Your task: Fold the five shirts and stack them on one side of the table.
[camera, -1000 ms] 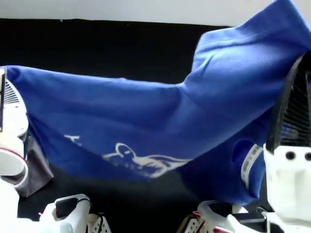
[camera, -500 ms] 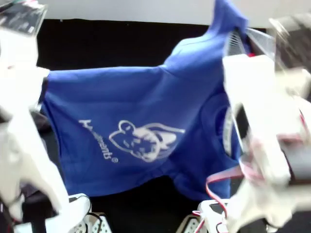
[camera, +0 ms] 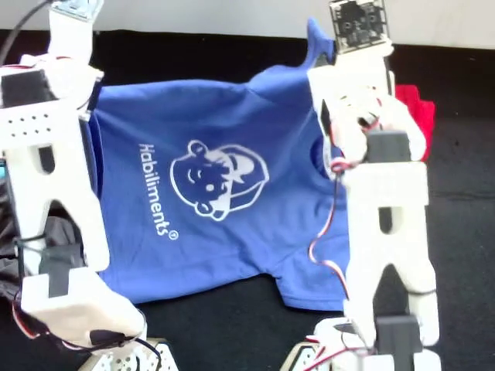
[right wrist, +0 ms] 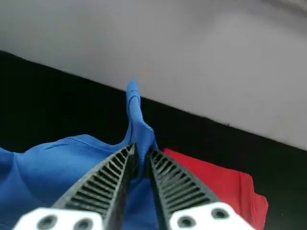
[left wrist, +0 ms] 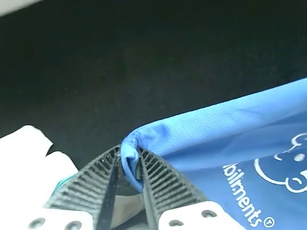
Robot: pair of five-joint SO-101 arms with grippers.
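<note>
Shirts first: I count more than two. One is a big blue shirt [camera: 232, 255] with a white bear face and white letters on it. Another is a red folded cloth shirt [camera: 414, 108].

The blue shirt is spread out on the black table [camera: 232, 340] with the picture side up. It sits between my two white robot arms, the left arm [camera: 46, 154] and the right arm [camera: 383, 201]. The red one lies at the far right side of the table, just beside the blue one (part of it hides behind the right arm).

I have two grippers, and both are pinching the blue shirt. The left gripper [left wrist: 128, 154] is closed tight on a bunched bit of the shirt's edge, and the cloth pokes up between its two black ribbed fingers [left wrist: 165, 177]. The right gripper [right wrist: 140, 149] is closed on another bit of the blue shirt, at the far side of the table. From that pinch, a thin point of blue cloth [right wrist: 134, 103] stands up in front of the pale wall [right wrist: 201, 52]. In the right wrist view the red shirt [right wrist: 211, 184] sits right next to the blue cloth.
</note>
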